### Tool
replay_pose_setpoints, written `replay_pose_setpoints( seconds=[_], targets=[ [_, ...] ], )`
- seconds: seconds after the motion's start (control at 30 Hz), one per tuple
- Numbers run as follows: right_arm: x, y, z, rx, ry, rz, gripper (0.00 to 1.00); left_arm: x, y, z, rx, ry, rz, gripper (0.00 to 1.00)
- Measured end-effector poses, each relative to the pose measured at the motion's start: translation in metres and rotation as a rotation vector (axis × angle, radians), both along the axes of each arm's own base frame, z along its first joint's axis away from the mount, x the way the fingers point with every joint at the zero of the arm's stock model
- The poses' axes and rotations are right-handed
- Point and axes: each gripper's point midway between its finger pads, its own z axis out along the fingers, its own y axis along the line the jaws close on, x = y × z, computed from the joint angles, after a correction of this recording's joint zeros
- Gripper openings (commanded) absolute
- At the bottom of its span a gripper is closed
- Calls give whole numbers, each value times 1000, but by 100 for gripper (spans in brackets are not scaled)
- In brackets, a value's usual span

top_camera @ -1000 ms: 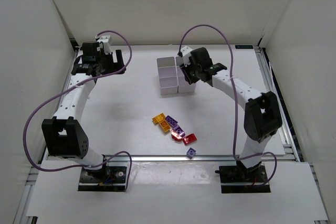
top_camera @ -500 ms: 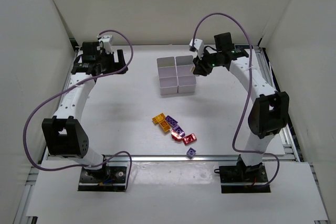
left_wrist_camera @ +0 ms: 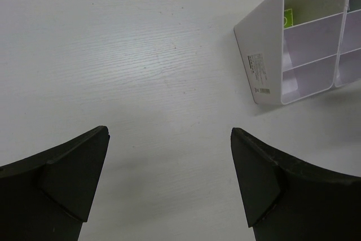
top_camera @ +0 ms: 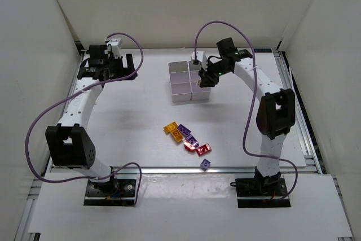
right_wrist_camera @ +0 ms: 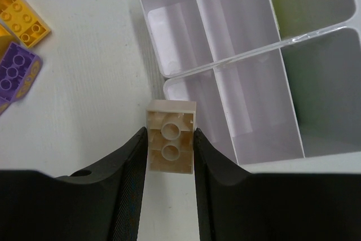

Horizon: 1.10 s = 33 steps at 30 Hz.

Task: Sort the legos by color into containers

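Note:
My right gripper [right_wrist_camera: 169,139] is shut on a tan lego [right_wrist_camera: 171,135] and holds it underside up, just beside the near corner of the white containers [right_wrist_camera: 225,63]. From above, the right gripper [top_camera: 201,81] hangs at the right side of the containers [top_camera: 181,83]. Loose legos lie in a cluster mid-table: orange [top_camera: 171,128], purple [top_camera: 184,130], red [top_camera: 203,149] and a small purple one [top_camera: 206,164]. An orange lego [right_wrist_camera: 22,15] and a purple lego [right_wrist_camera: 17,71] show in the right wrist view. My left gripper [left_wrist_camera: 169,156] is open and empty over bare table, left of the containers [left_wrist_camera: 256,43], where a yellow-green lego [left_wrist_camera: 288,17] lies in one bin.
The left arm [top_camera: 107,63] sits at the far left of the table. White walls enclose the table on three sides. A metal rail [top_camera: 293,100] runs along the right edge.
My right gripper swung out to the right of the containers, then back in toward their right side, holding the tan lego. The left arm has not moved.

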Motion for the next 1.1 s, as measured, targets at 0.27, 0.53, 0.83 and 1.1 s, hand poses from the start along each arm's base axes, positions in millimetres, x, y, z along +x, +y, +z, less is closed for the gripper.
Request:
replay_pose_setpoints(
  seconds=[0.27, 0.53, 0.83, 1.1],
  targets=[
    [6, 0, -33, -63, 31, 1, 10, 5, 2, 4, 7, -10, 9, 100],
    [20, 2, -42, -103, -10, -15, 18, 8, 3, -5, 12, 11, 14, 99],
    [27, 2, -45, -126, -34, -27, 50, 9, 3, -10, 13, 26, 14, 99],
    [35, 3, -42, -117, -59, -53, 61, 9, 2, -10, 11, 27, 12, 99]
  ],
)
